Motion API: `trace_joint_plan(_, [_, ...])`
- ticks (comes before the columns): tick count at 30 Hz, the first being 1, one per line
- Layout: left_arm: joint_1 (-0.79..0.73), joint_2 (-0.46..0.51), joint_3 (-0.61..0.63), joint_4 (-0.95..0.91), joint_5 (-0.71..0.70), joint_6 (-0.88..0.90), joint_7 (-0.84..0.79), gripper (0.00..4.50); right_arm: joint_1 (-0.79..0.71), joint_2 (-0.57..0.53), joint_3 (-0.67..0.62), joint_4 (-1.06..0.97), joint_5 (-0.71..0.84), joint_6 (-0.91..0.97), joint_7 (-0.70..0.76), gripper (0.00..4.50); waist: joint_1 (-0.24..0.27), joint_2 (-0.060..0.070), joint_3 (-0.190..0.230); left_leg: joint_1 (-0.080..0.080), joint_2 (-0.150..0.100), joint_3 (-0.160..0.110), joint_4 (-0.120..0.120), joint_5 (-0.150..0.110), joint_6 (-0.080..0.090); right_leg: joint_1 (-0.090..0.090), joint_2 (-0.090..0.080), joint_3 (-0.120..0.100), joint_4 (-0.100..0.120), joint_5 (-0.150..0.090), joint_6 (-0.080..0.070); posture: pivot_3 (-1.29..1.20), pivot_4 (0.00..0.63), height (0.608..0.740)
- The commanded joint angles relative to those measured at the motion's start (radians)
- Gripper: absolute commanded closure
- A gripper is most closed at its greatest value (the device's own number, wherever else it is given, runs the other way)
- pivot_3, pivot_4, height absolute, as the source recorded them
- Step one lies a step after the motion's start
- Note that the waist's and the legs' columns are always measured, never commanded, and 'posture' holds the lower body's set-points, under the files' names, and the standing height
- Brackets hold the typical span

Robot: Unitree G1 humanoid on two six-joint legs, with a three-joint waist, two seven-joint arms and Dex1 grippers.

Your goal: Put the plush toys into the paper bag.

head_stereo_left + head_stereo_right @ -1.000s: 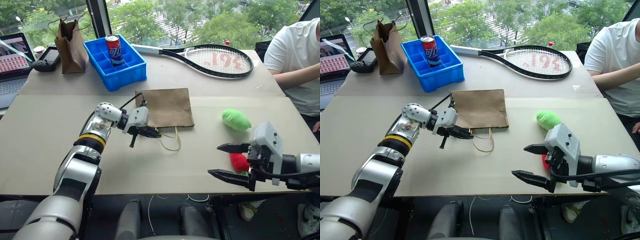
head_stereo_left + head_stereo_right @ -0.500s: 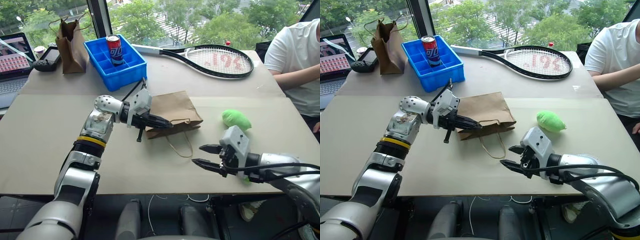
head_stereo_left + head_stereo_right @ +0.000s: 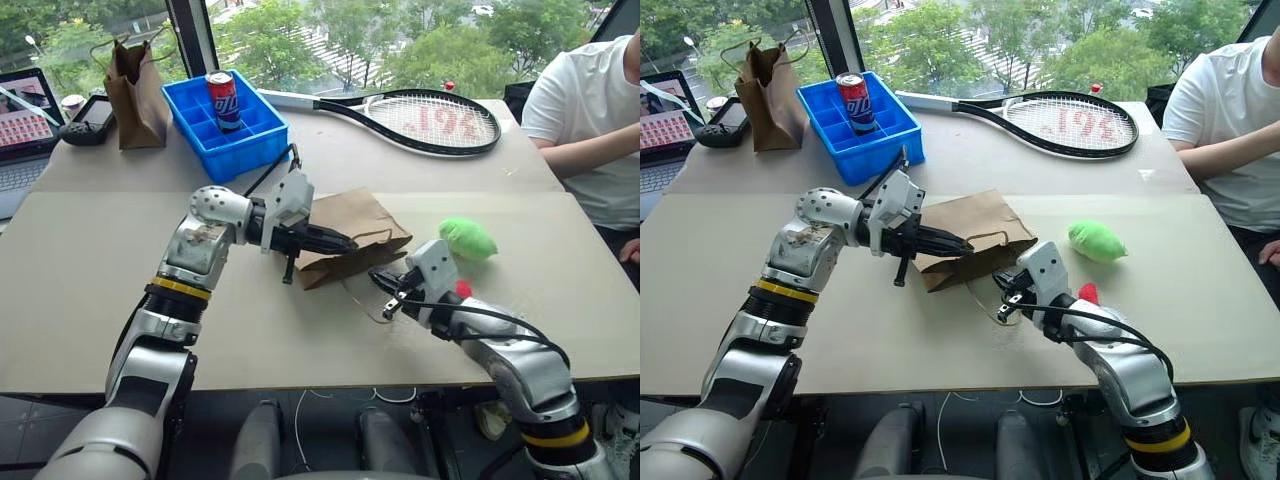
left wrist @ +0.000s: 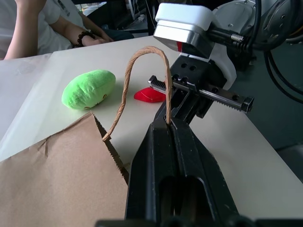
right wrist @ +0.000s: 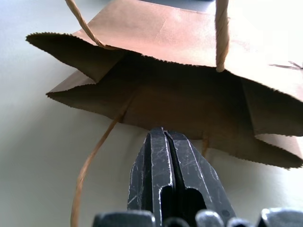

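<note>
Gaping crumpled kraft paper bag (image 3: 345, 236); left pincer (image 3: 345, 243) pinching its twine handle (image 4: 137, 82), right pincer (image 3: 383, 285) closed empty

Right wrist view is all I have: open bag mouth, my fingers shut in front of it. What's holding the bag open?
Observer: The left gripper is shut on the upper twine handle of the paper bag, holding the mouth open.
Operator: Toys in yet?
Observer: No. The green plush toy lies on the table past the bag, on the robot's right.
Operator: Red one?
Observer: The red plush toy lies on the table too, beside the wrist of the right gripper.
</note>
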Motion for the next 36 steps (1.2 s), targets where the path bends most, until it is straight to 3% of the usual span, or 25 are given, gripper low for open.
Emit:
trace_joint_plan(1, [-0.019, -0.008, 0.022, -0.035, -0.042, 0.022, 0.026, 4.50, -0.052, 0.051, 0.018, 0.111, -0.060, -0.097, 0.006, 4.47, -0.001, 0.000, 0.000, 0.000, 0.000, 0.000, 0.000, 0.000, 0.000, 0.000, 0.000, 0.000, 0.000, 0.000, 0.000, 0.00, 0.150, 0.740])
trace_joint_plan(5, [-0.032, -0.020, 0.043, -0.050, -0.085, 0.073, 0.057, 4.50, -0.069, 0.115, -0.002, 0.208, -0.074, -0.151, 0.006, 4.47, -0.001, 0.000, 0.000, 0.000, 0.000, 0.000, 0.000, 0.000, 0.000, 0.000, 0.000, 0.000, 0.000, 0.000, 0.000, 0.00, 0.150, 0.740])
trace_joint_plan(16, [-0.114, -0.010, 0.169, -0.043, -0.161, 0.186, 0.232, 4.50, -0.063, 0.092, 0.093, 0.307, -0.212, -0.188, 0.082, 4.47, -0.002, 0.000, 0.000, 0.001, 0.000, -0.001, -0.001, 0.000, 0.000, 0.001, 0.001, 0.000, 0.001, 0.000, 0.000, 0.00, 0.150, 0.740])
trace_joint_plan(36, [-0.290, 0.134, 0.092, -0.134, -0.084, 0.167, 0.214, 4.50, -0.101, 0.121, 0.067, 0.353, -0.249, -0.197, 0.096, 4.47, -0.007, 0.000, 0.000, 0.004, 0.000, -0.001, -0.002, 0.000, -0.001, 0.002, 0.001, 0.000, 0.001, 0.000, 0.000, 0.00, 0.150, 0.740])
